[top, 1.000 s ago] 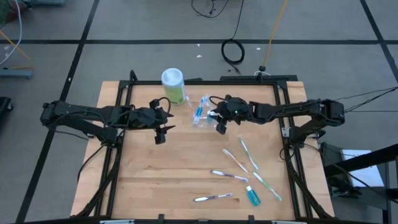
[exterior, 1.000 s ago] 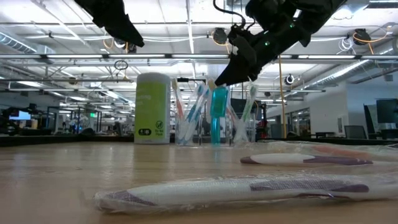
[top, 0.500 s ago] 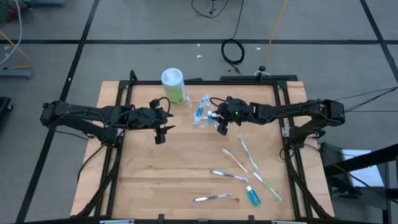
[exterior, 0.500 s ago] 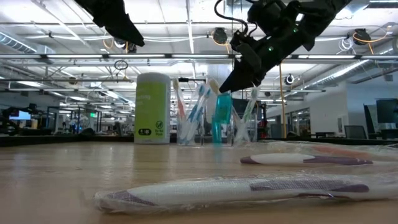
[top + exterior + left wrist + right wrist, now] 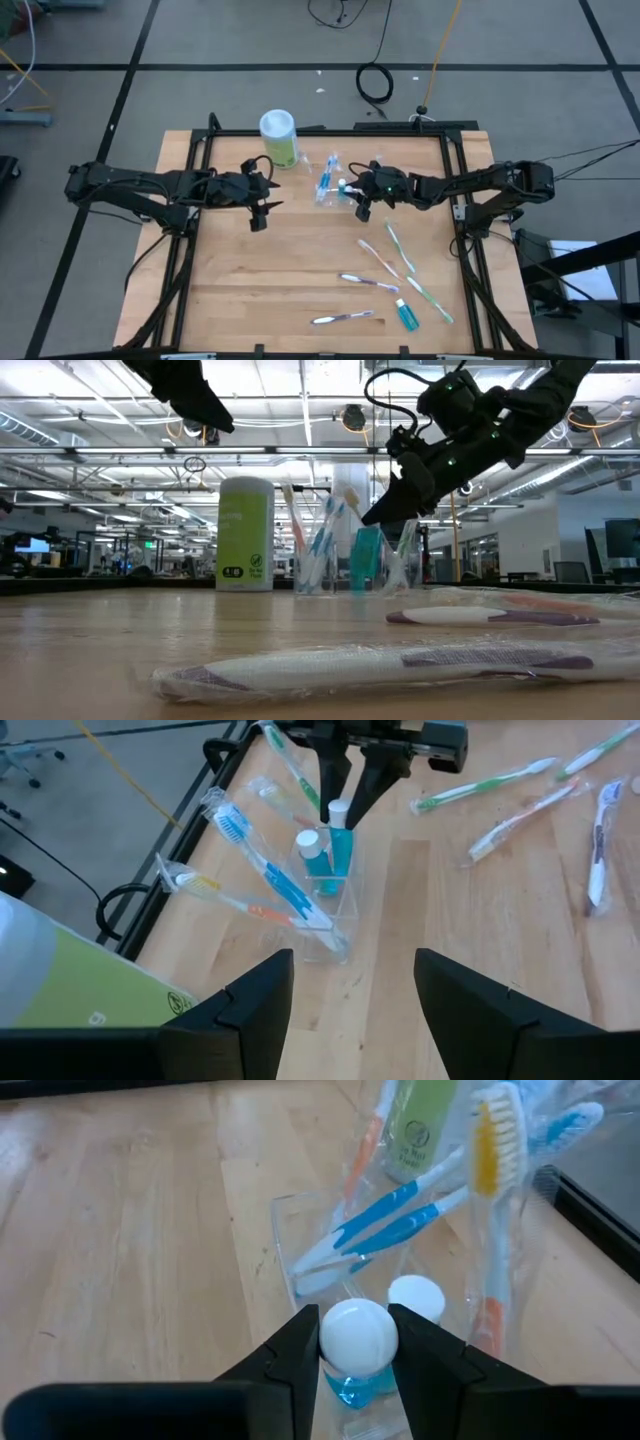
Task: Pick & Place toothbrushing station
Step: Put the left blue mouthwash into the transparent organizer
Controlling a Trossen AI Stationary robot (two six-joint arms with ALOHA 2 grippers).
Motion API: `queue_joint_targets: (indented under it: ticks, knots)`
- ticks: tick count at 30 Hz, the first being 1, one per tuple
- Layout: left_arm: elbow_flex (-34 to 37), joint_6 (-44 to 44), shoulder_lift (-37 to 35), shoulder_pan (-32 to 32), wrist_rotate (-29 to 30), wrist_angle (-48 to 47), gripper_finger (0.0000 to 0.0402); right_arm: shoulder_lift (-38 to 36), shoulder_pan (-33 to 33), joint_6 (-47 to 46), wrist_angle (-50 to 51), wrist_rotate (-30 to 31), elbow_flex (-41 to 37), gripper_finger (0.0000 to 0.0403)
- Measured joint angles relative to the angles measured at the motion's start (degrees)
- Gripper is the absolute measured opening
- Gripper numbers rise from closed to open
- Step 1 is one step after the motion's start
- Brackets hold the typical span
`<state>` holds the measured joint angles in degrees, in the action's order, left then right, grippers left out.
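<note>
A small clear plastic cup [image 5: 326, 186] stands at the table's far middle with several wrapped toothbrushes [image 5: 400, 1220] leaning in it and one white-capped blue tube [image 5: 415, 1298] inside. My right gripper [image 5: 350, 190] is just right of the cup, shut on a second blue tube [image 5: 338, 845] that reaches down into the cup. Left of the cup, my left gripper [image 5: 262, 205] hangs open above the table, holding nothing. Other toothbrushes [image 5: 400, 250] and a third blue tube [image 5: 405, 315] lie on the table at the near right. My right gripper pinches the tube's round white cap [image 5: 358, 1335] between its two fingers, one on each side. The fingers [image 5: 330, 775] slant down from the table's right. The tube stands upright below them, its blue body [image 5: 365, 555] inside the cup; whether its bottom rests there I cannot tell.
A green canister with a white lid [image 5: 279, 135] stands at the far edge, left of the cup. Wrapped toothbrushes [image 5: 368, 282] [image 5: 342, 318] [image 5: 430, 300] lie spread over the near right. Bare wood lies at the near left. Black frame rails [image 5: 190, 250] border the table.
My right gripper has gone down and a little toward the table's right edge, still shut on the tube. The tube has sunk from above the cup's rim down into the cup, staying upright.
</note>
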<state>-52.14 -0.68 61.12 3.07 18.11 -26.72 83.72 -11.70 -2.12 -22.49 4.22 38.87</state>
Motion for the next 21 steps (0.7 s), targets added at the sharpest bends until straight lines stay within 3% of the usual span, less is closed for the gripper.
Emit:
queue_joint_targets:
  ticks: [7, 14, 21]
  knots:
    - [0.0, 1.0, 0.0, 0.0, -0.3, 1.1, 0.0216, 0.0, -0.2, 2.2, 1.0, -4.1, 3.4, 0.0097]
    - [0.0, 1.0, 0.0, -1.8, -0.6, 1.4, 0.0216, 0.6, -1.8, 5.2, 18.3, -6.3, 12.8, 0.0095]
    - [0.0, -0.7, -0.1, -5.3, -0.7, 2.3, 0.0216, 4.2, -3.4, 3.5, 21.2, -7.4, 15.8, 0.0095]
